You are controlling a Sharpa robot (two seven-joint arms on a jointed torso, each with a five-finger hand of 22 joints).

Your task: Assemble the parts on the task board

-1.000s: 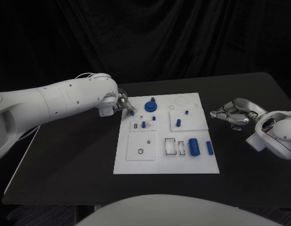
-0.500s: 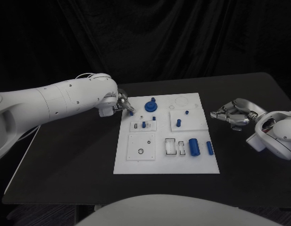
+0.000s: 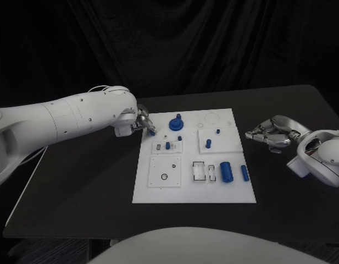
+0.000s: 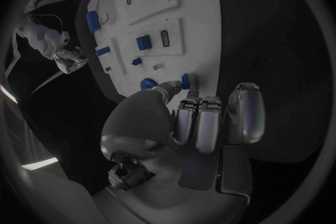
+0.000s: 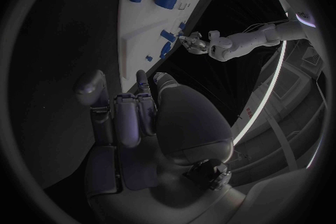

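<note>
Almost nothing is changing vs. the two earlier head pics: the left hand (image 3: 142,122) is staying at the board's 10 o'clock corner, maybe drifting a tiny bit up, and no part on the board is moving. So I judge the placing step is not done yet; the arm is still lining up.

The left hand is pinching a small blue peg (image 4: 185,80) between thumb and a finger, other fingers (image 4: 246,112) curled beside it. In the head view the peg is showing just at the board's far-left edge, approx. above the small inset block with the blue stub.

The task board (image 3: 157,195) is lying in the middle of the tabletop (image 3: 74,209). On it: a blue knob-shaped part (image 3: 176,123) at about 11 o'clock, a short blue peg (image 3: 208,143) near the centre, a big blue cylinder (image 3: 226,170) and a slimmer one (image 3: 244,173) toward 4 o'clock.

The right hand (image 3: 271,133) is waiting off the board at 3 o'clock, well apart from any part, fingers curled together w/ nothing in them.

Next move, I think: bringing the peg over its hole and lowering; a risk is tilting it, since the pinch is only at the tips.
</note>
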